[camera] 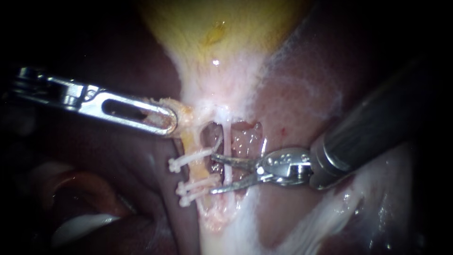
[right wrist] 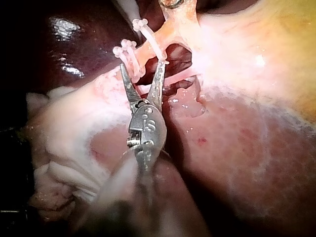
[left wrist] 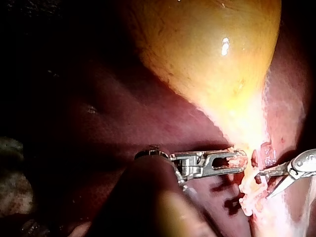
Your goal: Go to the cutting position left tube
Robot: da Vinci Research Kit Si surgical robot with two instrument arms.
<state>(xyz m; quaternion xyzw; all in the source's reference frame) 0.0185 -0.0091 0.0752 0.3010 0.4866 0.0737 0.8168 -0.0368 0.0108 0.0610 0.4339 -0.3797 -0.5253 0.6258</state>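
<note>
**Right instrument nearly at left tube cut site**

Right instrument [camera: 212, 174]: end effector apart, straddling the thin right tube [camera: 227, 139], tips just beside the clipped left tube [camera: 201, 169]. Left instrument [camera: 166, 120]: end effector clamped on tissue [camera: 185, 113] above it. I'd advance between the upper and lower clips [camera: 188, 161], keeping the thin tube out of the bite.

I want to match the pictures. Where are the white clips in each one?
Endoscope: clips left of centre, beside the right instrument's open jaws.
Left wrist: clips just ahead of the left instrument.
Right wrist: clips just past the right instrument's jaws.
Shared landmark: the yellow gallbladder, in all three.
</note>
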